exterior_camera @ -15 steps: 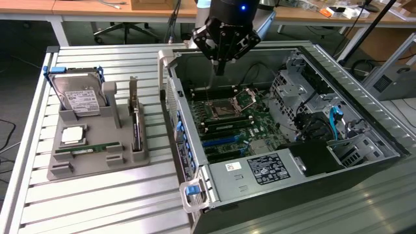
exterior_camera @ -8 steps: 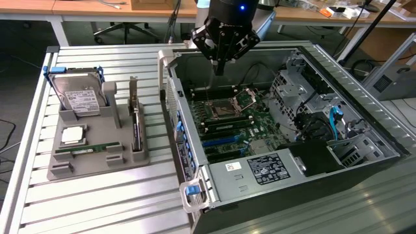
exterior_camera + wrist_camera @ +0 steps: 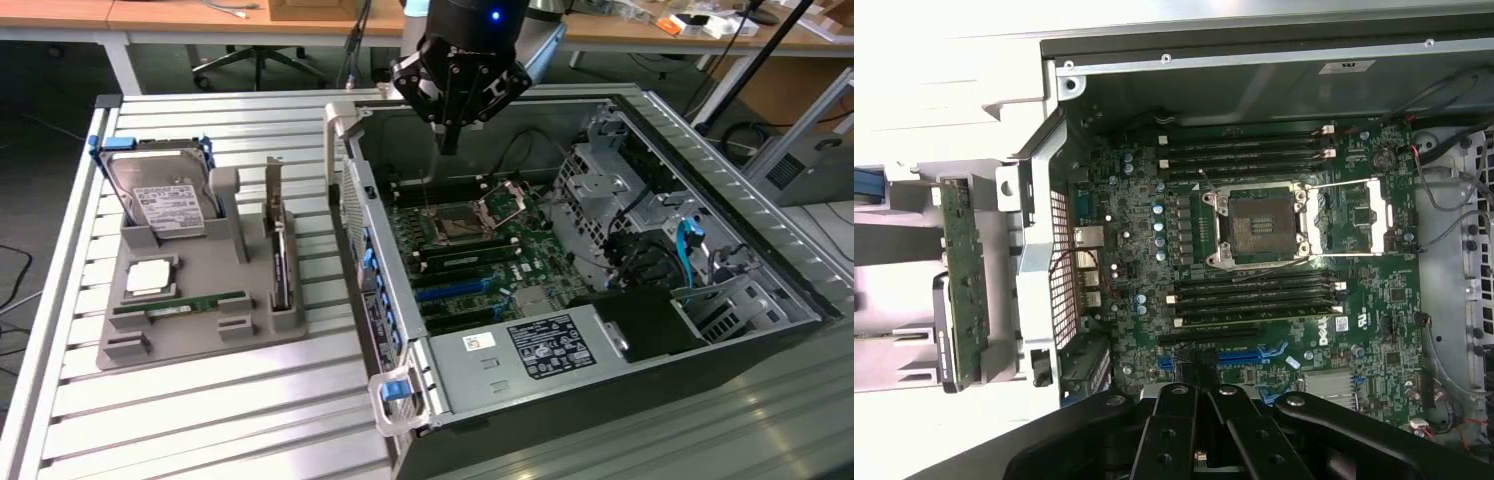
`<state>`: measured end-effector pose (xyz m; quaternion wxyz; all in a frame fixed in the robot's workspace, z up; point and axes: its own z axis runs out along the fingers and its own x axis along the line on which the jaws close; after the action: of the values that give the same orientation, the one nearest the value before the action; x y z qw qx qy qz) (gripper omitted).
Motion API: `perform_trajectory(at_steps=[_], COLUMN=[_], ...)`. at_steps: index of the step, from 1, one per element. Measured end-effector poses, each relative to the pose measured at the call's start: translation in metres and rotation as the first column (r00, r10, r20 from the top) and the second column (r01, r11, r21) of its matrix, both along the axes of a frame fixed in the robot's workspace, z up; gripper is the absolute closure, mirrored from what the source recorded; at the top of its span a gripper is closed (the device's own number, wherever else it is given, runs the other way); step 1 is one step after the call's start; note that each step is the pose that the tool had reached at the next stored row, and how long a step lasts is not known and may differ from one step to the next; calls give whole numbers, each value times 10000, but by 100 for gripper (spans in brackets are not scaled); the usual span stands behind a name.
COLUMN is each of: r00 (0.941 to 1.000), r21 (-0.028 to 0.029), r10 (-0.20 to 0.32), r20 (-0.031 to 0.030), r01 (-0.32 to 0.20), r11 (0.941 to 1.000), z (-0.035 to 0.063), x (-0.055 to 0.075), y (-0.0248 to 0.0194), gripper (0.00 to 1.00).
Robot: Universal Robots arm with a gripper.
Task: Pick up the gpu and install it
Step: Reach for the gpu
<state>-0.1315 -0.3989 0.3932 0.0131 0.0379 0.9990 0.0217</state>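
The gpu [image 3: 279, 255] is a thin dark card standing on edge in a slot of the grey holder [image 3: 200, 330], on the slatted table at the exterior view's left of the open computer case [image 3: 400, 300]. In the wrist view the gpu [image 3: 959, 270] appears edge-on beside the case wall. My gripper [image 3: 449, 140] hangs over the far end of the case, above the motherboard [image 3: 494, 250], with its fingers shut and nothing between them. The wrist view puts the gripper [image 3: 1199, 400] over the board near the blue expansion slots [image 3: 1249, 355].
The holder also carries a silver hard drive [image 3: 160, 200], a processor chip [image 3: 147, 278] and a green memory stick [image 3: 180, 303]. Inside the case are an open processor socket [image 3: 467, 215], memory slots, a power supply [image 3: 534, 350] and drive cages [image 3: 641, 220]. Desks stand behind.
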Motion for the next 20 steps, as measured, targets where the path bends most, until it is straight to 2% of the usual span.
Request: perform_trajectory(at_steps=[20], r00=[10000], r21=[0], r10=[-1], r20=[0], r01=[1], r11=[10000], z=[0], x=[-48], y=[0], gripper=[89])
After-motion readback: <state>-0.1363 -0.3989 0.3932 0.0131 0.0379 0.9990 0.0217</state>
